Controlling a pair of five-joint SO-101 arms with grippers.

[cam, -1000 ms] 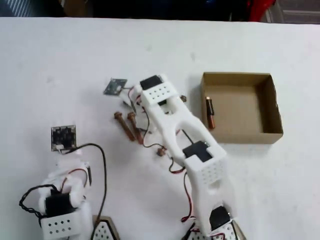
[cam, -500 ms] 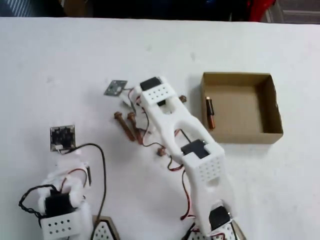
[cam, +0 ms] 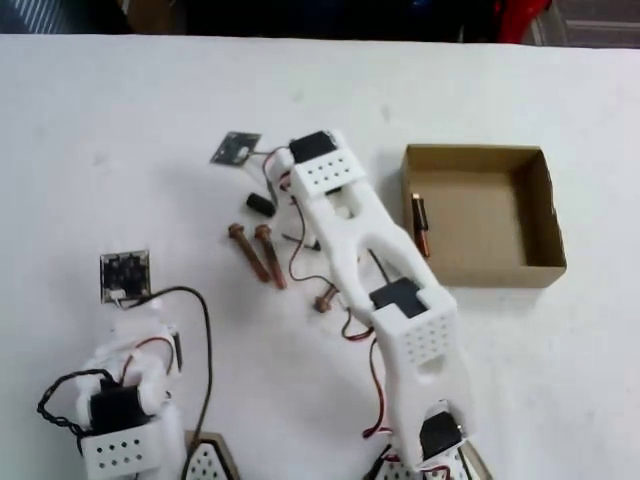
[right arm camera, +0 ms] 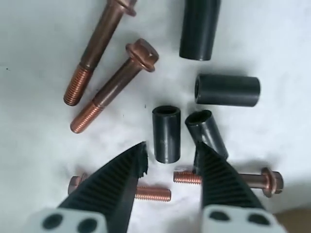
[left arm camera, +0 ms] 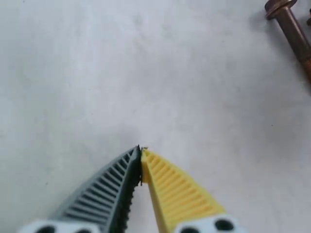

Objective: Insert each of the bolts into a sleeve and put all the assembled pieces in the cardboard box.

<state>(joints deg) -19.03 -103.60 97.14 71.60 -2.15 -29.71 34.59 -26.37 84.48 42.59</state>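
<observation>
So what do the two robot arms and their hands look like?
The right arm and left arm are chunky white plastic shells with grids of small holes, black motors at the joints and thin red wires. The left arm also carries a thick black cable. The left hand has ribbed, pointed fingers, one grey, one yellow; the right hand has two black ones.

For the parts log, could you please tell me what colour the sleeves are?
The sleeves are black, clearest in the right wrist view.
</observation>
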